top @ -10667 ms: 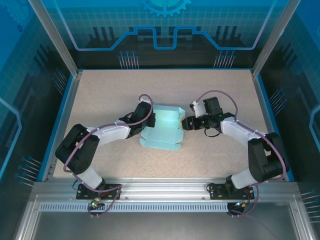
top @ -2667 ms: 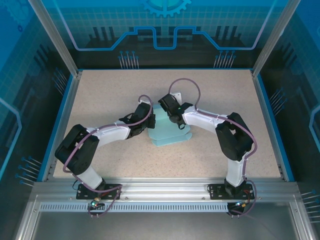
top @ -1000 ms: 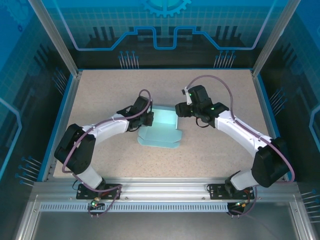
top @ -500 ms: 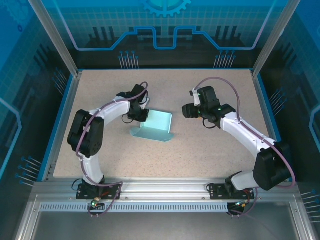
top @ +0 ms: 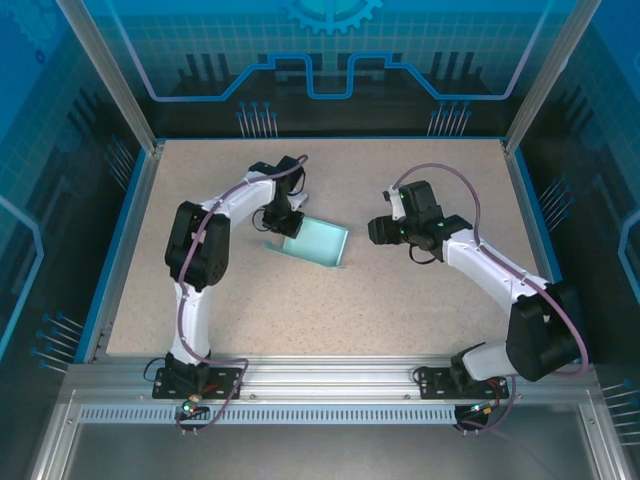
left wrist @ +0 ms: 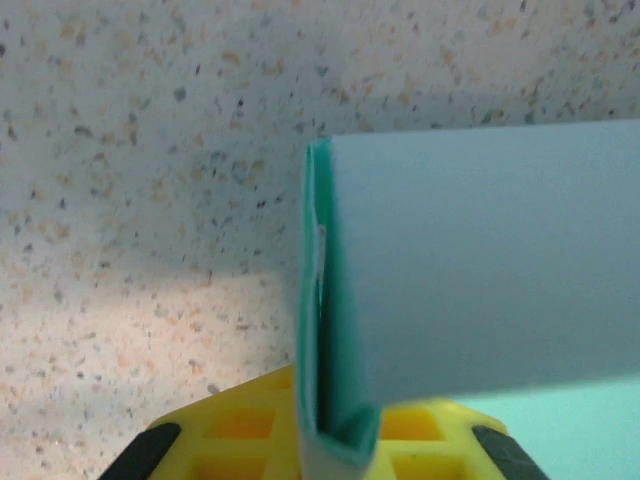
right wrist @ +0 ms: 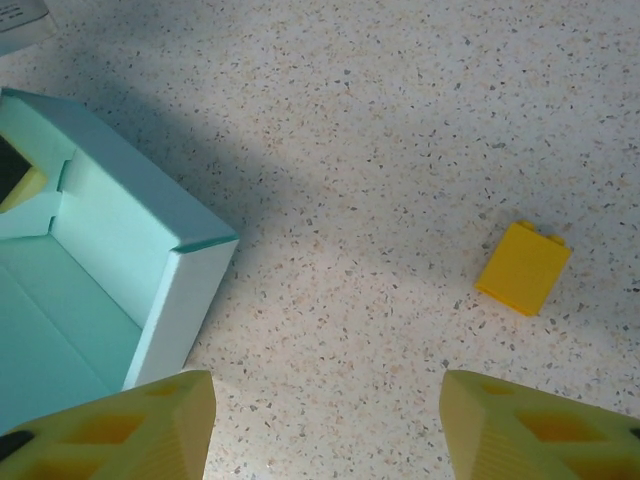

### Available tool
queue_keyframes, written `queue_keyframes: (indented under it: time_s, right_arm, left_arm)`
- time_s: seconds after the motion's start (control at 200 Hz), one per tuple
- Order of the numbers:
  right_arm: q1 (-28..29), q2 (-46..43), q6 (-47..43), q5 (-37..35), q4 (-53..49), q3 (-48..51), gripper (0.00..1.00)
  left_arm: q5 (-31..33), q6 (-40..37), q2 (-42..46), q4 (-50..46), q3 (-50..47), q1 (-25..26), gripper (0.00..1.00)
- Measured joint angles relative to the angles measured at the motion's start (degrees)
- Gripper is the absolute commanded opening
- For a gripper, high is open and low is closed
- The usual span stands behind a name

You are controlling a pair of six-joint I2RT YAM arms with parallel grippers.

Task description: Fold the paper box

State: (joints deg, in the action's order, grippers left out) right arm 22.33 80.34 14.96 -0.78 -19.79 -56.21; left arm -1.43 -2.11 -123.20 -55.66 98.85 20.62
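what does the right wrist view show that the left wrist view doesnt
Right wrist view: the open right gripper over the table, a small yellow block lying apart from the paper box, and the box's open inside with one corner. Left wrist view: a close look at the edge of a doubled box wall, running down between the fingers of the left gripper. Both: the pale blue box and the speckled table.
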Motion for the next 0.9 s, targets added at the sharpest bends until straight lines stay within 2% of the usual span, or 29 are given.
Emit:
queue_keyframes:
  time_s: [0.275, 0.41, 0.655, 0.9]
  right_arm:
    - [-0.33, 0.00, -0.02, 0.46, 0.63, 0.02, 0.63]
    - [-0.66, 0.35, -0.02, 1.20, 0.94, 0.00, 0.64]
    - [-2.75, 6.47, 0.42, 3.78, 0.96, -1.86, 0.63]
    - [-2.89, 13.27, 1.31, 6.69, 1.33, -5.81, 0.63]
  left_arm:
    - [-2.19, -0.87, -3.41, -1.29, 5.09, 0.00, 0.41]
    - [-3.02, -1.01, -3.41, -1.03, 7.65, 0.00, 0.48]
    - [-3.37, -0.57, -1.92, 1.92, 8.22, -0.57, 0.54]
    - [-2.27, 1.14, 6.36, 8.59, 4.26, -3.08, 0.56]
